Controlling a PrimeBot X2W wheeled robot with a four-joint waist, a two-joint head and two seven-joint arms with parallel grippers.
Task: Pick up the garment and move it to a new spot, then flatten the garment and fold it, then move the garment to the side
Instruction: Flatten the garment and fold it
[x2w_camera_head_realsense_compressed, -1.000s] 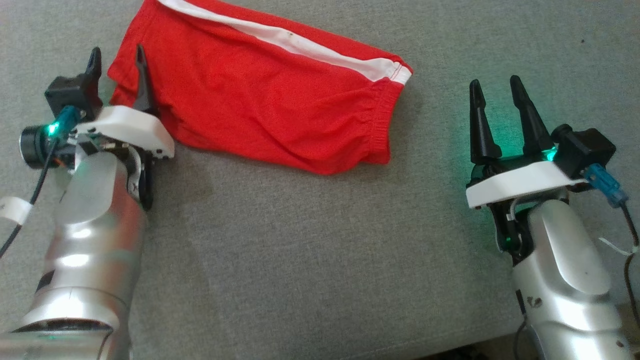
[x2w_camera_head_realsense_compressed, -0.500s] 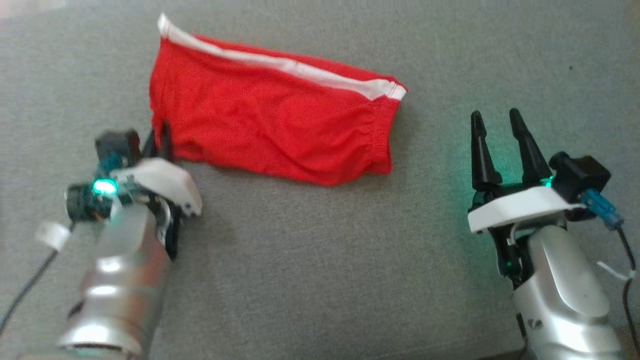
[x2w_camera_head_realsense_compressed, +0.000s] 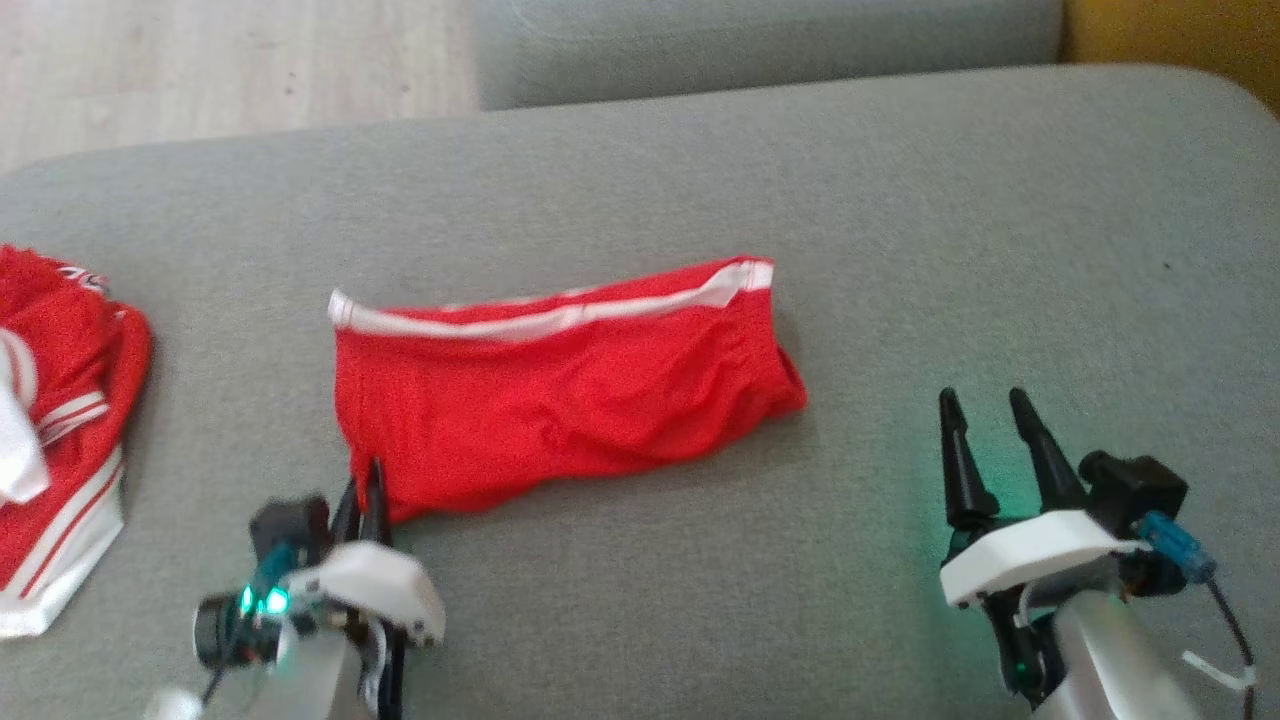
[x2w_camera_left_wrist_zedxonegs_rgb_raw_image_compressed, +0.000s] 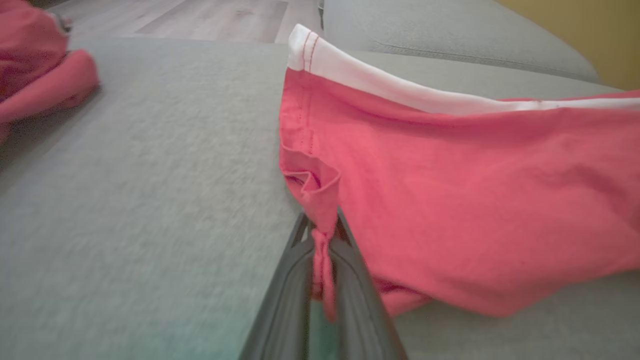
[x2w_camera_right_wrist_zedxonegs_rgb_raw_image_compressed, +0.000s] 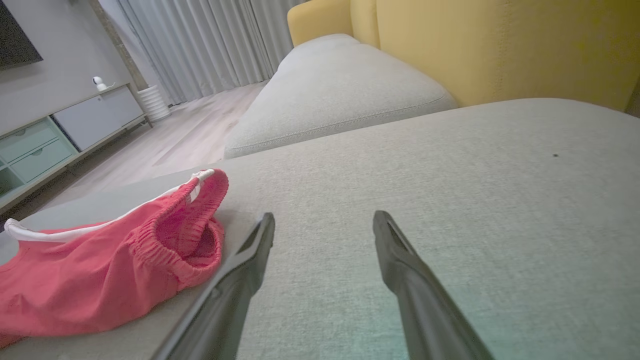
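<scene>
Left gripper (x2w_camera_head_realsense_compressed: 366, 492) is clamped tight on the near-left corner of the red shorts (x2w_camera_head_realsense_compressed: 560, 400), with a pinch of fabric bunched between its 2 dark fingers. The left wrist view shows that really clearly. From that corner the shorts stretch away to the right across the grey sofa cushion (x2w_camera_head_realsense_compressed: 900, 200). They're lying mostly flat but wrinkly, with the white stripe along the far edge and the elastic waistband end pointing toward the robot's right.

Right gripper (x2w_camera_head_realsense_compressed: 980, 400) sits well apart from the shorts on the right side, over bare cushion, its 2 fingers spread wide with nothing in them.

At the far left of the cushion there's a heap of red and white clothing (x2w_camera_head_realsense_compressed: 60, 430), not touching the shorts. Past the cushion you get pale wood floor (x2w_camera_head_realsense_compressed: 230, 60), a 2nd grey cushion (x2w_camera_head_realsense_compressed: 760, 40) and a yellow backrest (x2w_camera_right_wrist_zedxonegs_rgb_raw_image_compressed: 500, 50).
</scene>
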